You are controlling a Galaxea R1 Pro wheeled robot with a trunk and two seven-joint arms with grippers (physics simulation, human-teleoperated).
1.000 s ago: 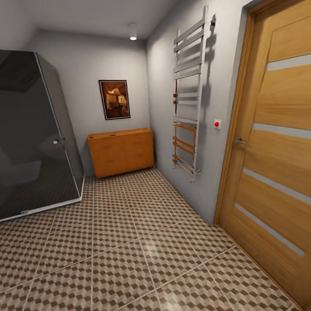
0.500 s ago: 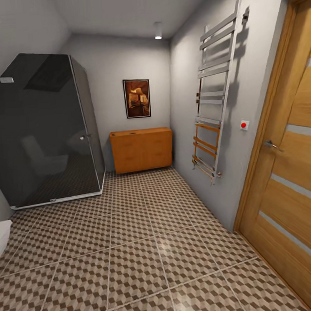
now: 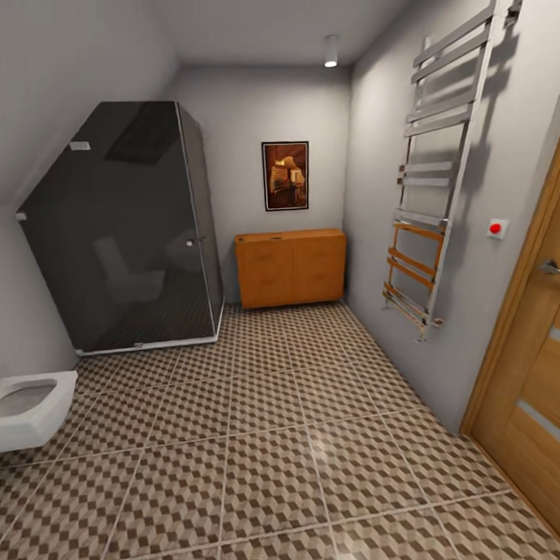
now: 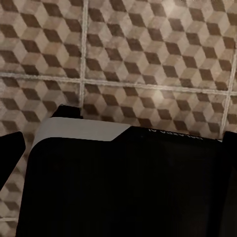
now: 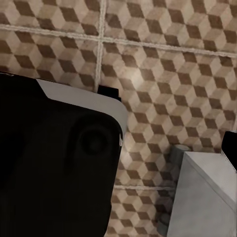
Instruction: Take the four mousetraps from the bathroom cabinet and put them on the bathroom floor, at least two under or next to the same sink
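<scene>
A: The head camera has swung left; the bathroom floor [image 3: 271, 443] fills the view, and the dark shower cubicle [image 3: 123, 238] now sits whole at 10 o'clock.

B: And the cabinet [image 3: 292, 267]?

A: At 12 o'clock on the far wall, well apart. A white toilet [image 3: 29, 409] has entered at 9 o'clock; the door [image 3: 533, 383] has slid to 3 o'clock.

B: Mousetraps? Grippers?

A: At least 2 of 4 traps visible. I cannot tell if either gripper is apart or together.
</scene>
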